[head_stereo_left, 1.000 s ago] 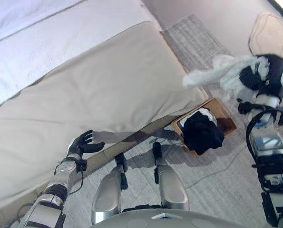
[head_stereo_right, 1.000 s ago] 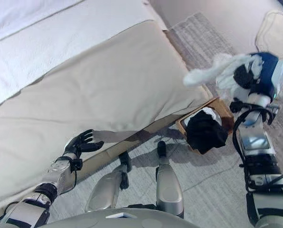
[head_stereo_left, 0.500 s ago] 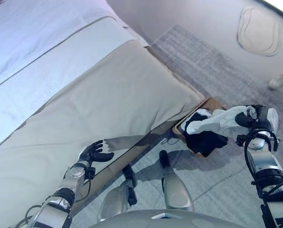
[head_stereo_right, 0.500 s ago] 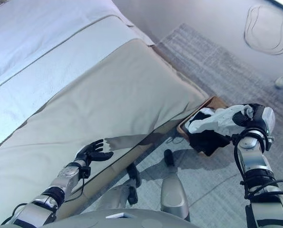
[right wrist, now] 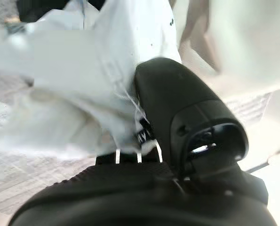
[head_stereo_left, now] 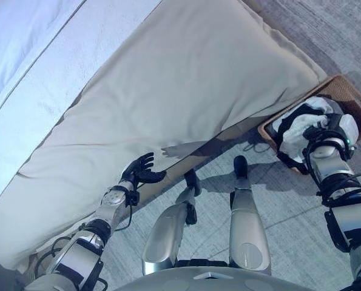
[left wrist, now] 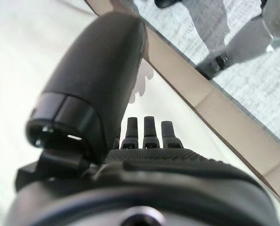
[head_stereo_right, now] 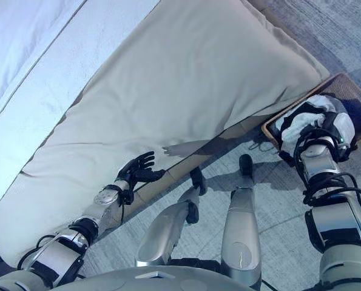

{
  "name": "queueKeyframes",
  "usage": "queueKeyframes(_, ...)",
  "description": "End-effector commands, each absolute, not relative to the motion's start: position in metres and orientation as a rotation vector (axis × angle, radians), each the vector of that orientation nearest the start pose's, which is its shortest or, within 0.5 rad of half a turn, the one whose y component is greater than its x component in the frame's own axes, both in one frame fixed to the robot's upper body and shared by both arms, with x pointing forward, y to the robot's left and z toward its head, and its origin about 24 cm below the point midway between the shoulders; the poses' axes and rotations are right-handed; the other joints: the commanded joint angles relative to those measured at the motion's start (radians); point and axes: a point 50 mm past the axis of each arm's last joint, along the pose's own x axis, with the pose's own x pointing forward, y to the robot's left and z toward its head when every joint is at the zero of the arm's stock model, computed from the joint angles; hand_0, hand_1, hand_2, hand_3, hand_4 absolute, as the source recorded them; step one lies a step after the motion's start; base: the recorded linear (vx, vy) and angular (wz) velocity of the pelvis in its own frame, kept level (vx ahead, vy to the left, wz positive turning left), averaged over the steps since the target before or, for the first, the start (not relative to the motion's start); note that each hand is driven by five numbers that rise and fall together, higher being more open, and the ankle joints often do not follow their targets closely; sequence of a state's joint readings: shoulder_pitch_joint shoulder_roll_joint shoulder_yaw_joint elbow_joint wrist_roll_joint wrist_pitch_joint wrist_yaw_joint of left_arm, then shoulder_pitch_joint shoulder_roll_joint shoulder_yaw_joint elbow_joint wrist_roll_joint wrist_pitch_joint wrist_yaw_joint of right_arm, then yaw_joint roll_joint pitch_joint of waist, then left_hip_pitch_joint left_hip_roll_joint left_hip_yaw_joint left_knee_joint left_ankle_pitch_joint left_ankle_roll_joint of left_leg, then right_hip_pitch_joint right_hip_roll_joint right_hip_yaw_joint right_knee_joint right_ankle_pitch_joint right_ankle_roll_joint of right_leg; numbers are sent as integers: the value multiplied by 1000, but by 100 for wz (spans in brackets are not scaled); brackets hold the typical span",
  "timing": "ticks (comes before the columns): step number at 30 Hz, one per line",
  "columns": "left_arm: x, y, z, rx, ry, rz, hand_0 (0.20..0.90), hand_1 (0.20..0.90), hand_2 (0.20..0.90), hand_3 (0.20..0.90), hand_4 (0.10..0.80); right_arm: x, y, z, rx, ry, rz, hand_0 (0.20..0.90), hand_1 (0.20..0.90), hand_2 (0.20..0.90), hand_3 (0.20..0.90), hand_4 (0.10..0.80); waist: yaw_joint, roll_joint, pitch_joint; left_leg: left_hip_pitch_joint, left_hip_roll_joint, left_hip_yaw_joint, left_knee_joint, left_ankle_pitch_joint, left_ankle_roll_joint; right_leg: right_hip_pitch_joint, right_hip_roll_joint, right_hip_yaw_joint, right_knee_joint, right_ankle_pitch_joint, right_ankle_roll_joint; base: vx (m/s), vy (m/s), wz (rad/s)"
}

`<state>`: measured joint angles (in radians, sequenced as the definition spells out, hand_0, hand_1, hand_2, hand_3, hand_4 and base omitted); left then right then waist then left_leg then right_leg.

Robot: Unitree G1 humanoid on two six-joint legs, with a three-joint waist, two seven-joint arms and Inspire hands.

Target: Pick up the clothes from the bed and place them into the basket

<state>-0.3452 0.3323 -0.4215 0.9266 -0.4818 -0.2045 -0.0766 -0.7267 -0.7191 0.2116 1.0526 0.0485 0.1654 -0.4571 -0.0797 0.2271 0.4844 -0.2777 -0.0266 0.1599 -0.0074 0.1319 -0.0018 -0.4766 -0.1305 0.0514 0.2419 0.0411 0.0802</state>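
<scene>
My right hand (head_stereo_left: 327,132) is opening on a white garment (head_stereo_left: 295,130) in the brown basket (head_stereo_left: 357,106) on the floor by the bed's corner. A dark garment (head_stereo_left: 287,159) shows under the white one. In the right wrist view the white cloth (right wrist: 78,80) bunches against my thumb (right wrist: 187,117). My left hand (head_stereo_left: 141,173) is open, fingers straight, at the near edge of the beige bedcover (head_stereo_left: 186,79). The left wrist view shows its fingers (left wrist: 149,134) over the cover.
A white sheet (head_stereo_left: 34,73) covers the far side of the bed. The bed's wooden frame (head_stereo_left: 232,130) runs between the cover and the grey rug (head_stereo_left: 301,212). The basket stands tight against the frame.
The camera has shifted. My right hand has come down from the air with the white garment and now opens on it in the basket, on the dark garment. My left hand stays at the bed's edge.
</scene>
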Motion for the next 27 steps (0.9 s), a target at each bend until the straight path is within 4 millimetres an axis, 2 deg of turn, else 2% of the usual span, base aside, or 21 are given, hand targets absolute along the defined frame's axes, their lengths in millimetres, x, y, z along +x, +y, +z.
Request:
queueKeyframes(1, 285, 200, -40, 51, 360, -126, 900, 900, 900, 900, 800, 333, -386, 175, -884, 163, -894, 900, 900, 900, 900, 800, -19, 56, 16, -63, -49, -95, 142, -87, 4, -3, 33, -83, 99, -108, -90, -62, -4, 0)
queueKeyframes(5, 288, 200, -35, 44, 349, -122, 900, 900, 900, 900, 800, 331, -392, 168, -820, 236, -880, 900, 900, 900, 900, 800, -19, 55, 27, -75, -40, -85, 143, -83, -2, -15, 37, -78, 93, -101, -91, -51, -26, -3)
queueKeyframes(9, 285, 204, -39, 44, 364, -123, 900, 900, 900, 900, 800, 328, -390, 156, -698, 204, -904, 900, 900, 900, 900, 800, -21, 36, 29, -59, -30, -83, 129, -85, -5, 6, 46, -75, 67, -90, -90, -8, -21, 0)
queueKeyframes(11, 280, 205, -43, 35, 382, -120, 900, 900, 900, 900, 800, 326, -388, 152, -642, 147, -928, 900, 900, 900, 900, 800, -24, 25, 25, -41, -23, -79, 113, -84, -7, 24, 50, -75, 47, -83, -88, 21, 31, -1)
queueKeyframes(15, 264, 210, -59, 4, 454, -96, 900, 900, 900, 900, 800, 320, -373, 142, -537, -16, -933, 900, 900, 900, 900, 800, -33, -22, -14, 13, -5, -70, 84, -94, -12, 84, 65, -71, -10, -60, -84, 67, 100, 4)
queueKeyframes(16, 257, 214, -65, 2, 490, -75, 900, 900, 900, 900, 800, 317, -359, 132, -478, -57, -875, 900, 900, 900, 900, 800, -36, -55, -40, 47, 0, -72, 74, -105, -13, 127, 69, -74, -39, -55, -82, 120, 84, 8)
queueKeyframes(18, 251, 220, -70, 0, 529, -49, 900, 900, 900, 900, 800, 313, -345, 115, -441, -57, -780, 900, 900, 900, 900, 800, -31, -94, -75, 74, 7, -73, 61, -111, -14, 169, 70, -80, -82, -39, -77, 106, 58, 9)
queueKeyframes(20, 241, 226, -79, 3, 582, -26, 900, 900, 900, 900, 800, 307, -333, 93, -419, -10, -684, 900, 900, 900, 900, 800, -22, -143, -120, 114, 11, -80, 38, -117, -12, 230, 73, -85, -139, -19, -69, 122, 51, 20)
queueKeyframes(22, 230, 229, -88, 13, 634, -17, 900, 900, 900, 900, 800, 297, -331, 69, -397, 71, -623, 900, 900, 900, 900, 800, -8, -185, -167, 153, 14, -86, 15, -118, -11, 287, 77, -90, -188, 0, -60, 168, 37, 15)
queueKeyframes(24, 218, 228, -97, -9, 685, -6, 900, 900, 900, 900, 800, 281, -330, 40, -389, 171, -574, 900, 900, 900, 900, 800, 9, -211, -216, 189, 17, -86, -4, -119, -9, 335, 78, -102, -225, 14, -53, 210, 100, 16)
queueKeyframes(25, 208, 228, -105, -8, 733, -3, 900, 900, 900, 900, 800, 267, -328, 14, -388, 260, -534, 900, 900, 900, 900, 800, 23, -224, -251, 213, 17, -88, -14, -120, -6, 366, 78, -112, -243, 20, -49, 164, 122, 17)
queueKeyframes(26, 206, 228, -106, -6, 739, -5, 900, 900, 900, 900, 800, 265, -327, 11, -387, 272, -530, 900, 900, 900, 900, 800, 24, -226, -255, 218, 17, -89, -16, -119, -6, 371, 78, -113, -246, 21, -49, 180, 123, 28)
queueKeyframes(27, 196, 229, -113, -5, 774, 2, 900, 900, 900, 900, 800, 256, -321, -7, -386, 336, -494, 900, 900, 900, 900, 800, 34, -234, -281, 236, 19, -93, -26, -119, -3, 392, 79, -120, -256, 22, -46, 166, 77, 38)
